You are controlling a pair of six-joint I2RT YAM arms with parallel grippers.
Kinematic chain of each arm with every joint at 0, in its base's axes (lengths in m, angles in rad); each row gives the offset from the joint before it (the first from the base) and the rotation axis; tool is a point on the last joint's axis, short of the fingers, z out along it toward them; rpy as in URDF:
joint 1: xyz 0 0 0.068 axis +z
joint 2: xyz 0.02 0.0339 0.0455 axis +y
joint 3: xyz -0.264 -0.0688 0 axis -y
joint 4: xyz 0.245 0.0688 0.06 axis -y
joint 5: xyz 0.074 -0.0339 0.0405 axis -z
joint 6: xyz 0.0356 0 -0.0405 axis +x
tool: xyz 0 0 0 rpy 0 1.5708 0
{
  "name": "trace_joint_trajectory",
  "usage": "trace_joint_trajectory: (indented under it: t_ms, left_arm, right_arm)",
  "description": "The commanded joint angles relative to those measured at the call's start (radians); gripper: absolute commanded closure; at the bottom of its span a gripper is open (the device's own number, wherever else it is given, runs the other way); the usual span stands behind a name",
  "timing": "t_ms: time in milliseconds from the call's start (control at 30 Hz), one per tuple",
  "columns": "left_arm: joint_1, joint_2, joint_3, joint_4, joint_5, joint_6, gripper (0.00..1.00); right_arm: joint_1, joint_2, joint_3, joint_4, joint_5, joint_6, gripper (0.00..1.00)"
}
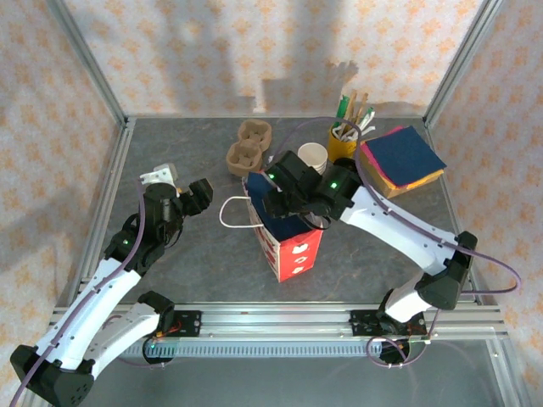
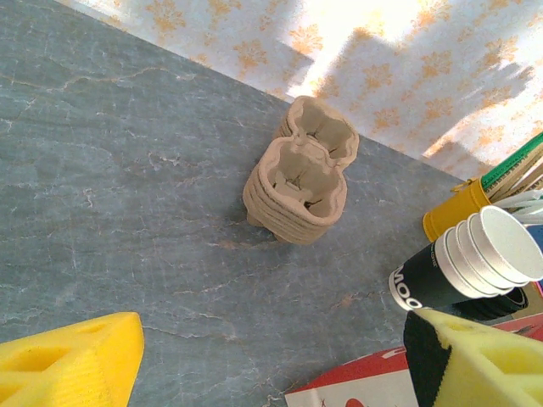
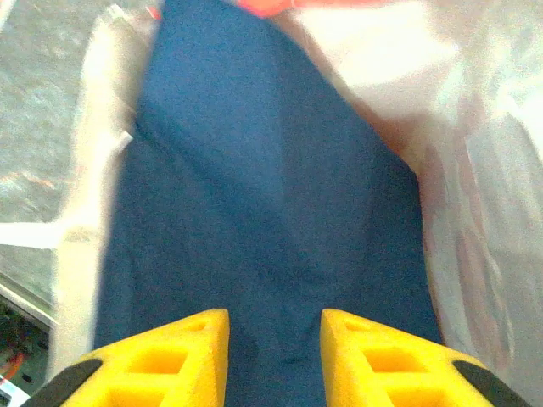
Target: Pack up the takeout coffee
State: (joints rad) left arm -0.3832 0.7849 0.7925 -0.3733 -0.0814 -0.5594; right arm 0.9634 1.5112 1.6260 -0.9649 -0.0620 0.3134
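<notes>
My left pincer [image 1: 201,195] hangs well above the grey table [image 1: 212,263], its two yellow fingers [image 2: 72,360] spread wide with nothing between them. Straight ahead of it, well apart, sits the brown moulded carrier [image 2: 301,174], its two wells facing up.

Ahead and to the right of that pincer is the takeout coffee [image 2: 462,263], a stack of white cups with a dark band round its lower part. From above it stands upright on the table with its open mouth up, so its long axis runs straight up and down. In my left wrist view that axis looks slanted, with the mouth toward the upper right and the dark base toward the lower left. Several rings show below the rim, the rims of the other cups in the stack.

The red paper bag [image 1: 297,250] stands near the right side of my left pincer, its white handle [image 1: 229,212] looping out toward it. My right pincer [image 3: 273,315] is down at the bag's mouth. Its fingers are parted and clasp nothing, and a dark blue cloth [image 3: 254,170] lies in the bag just beyond the tips.

The coffee is outside the bag, beyond my right pincer and close to it. It stands between the carrier and the yellow cup [image 1: 342,144] of sticks, just beside that cup. Further right lies a stack of cloths [image 1: 400,159], blue on top.
</notes>
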Motion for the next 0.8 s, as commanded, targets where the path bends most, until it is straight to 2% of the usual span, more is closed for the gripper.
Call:
trace_joint_trajectory:
  t_ms: [0, 100, 267, 333, 467, 767]
  left_arm:
    - [0.007, -0.006, -0.007, 0.027, 0.007, -0.004, 0.18]
    - [0.008, -0.009, -0.006, 0.02, 0.004, -0.001, 0.18]
    - [0.008, -0.019, -0.008, 0.014, -0.003, -0.001, 0.18]
    - [0.008, -0.021, -0.013, 0.02, 0.0, -0.003, 0.18]
    - [0.008, -0.019, -0.011, 0.016, -0.001, -0.005, 0.18]
    - [0.008, -0.03, -0.02, 0.012, -0.009, -0.003, 0.17]
  right_arm:
    - [0.003, -0.023, -0.006, 0.124, 0.048, 0.01, 0.67]
    - [-0.006, -0.004, -0.023, 0.169, 0.057, 0.014, 0.73]
    - [-0.039, 0.039, -0.014, 0.177, 0.071, 0.01, 0.76]
    - [-0.052, 0.049, -0.029, 0.211, 0.042, 0.004, 0.79]
    - [-0.057, 0.083, -0.061, 0.249, 0.003, -0.003, 0.8]
    - [-0.057, 0.16, -0.094, 0.21, 0.027, -0.008, 0.8]
